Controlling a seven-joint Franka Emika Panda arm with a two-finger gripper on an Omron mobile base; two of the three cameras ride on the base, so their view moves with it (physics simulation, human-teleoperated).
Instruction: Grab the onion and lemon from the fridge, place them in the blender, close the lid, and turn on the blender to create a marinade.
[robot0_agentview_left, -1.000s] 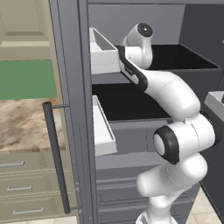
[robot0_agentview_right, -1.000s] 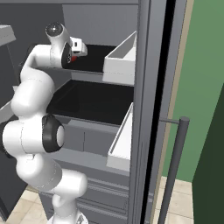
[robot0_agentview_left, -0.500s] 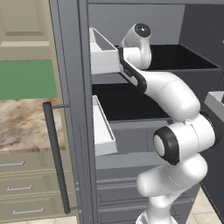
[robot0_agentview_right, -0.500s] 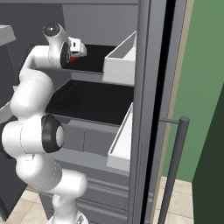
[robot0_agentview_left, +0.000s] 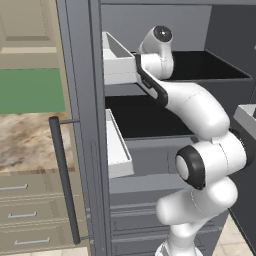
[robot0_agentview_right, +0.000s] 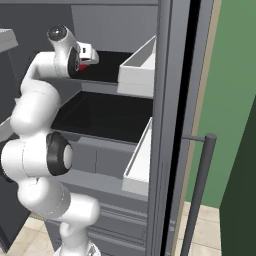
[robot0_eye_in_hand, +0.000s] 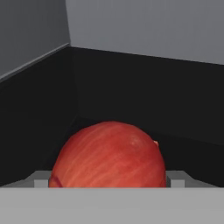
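Tall grey fridge (robot0_agentview_left: 85, 125) open, long dark bar handle (robot0_agentview_left: 64, 180) at left, two white door bins (robot0_agentview_left: 116, 145) beside dark shelves. Glossy red-brown round onion (robot0_eye_in_hand: 109, 155) sits on upper dark shelf (robot0_agentview_left: 210, 67), near back corner, between spread tips of two-finger gripper (robot0_eye_in_hand: 109, 180); contact unclear. White arm (robot0_agentview_left: 200, 115) reaches in, blocking shelf front.

Upper left, a beige wall cabinet (robot0_agentview_left: 27, 25) hangs over a green wall (robot0_agentview_left: 30, 90); below sits a marbled brown counter (robot0_agentview_left: 25, 145) above beige drawers (robot0_agentview_left: 30, 210), tan floor tiles (robot0_agentview_left: 232, 237) lower right.
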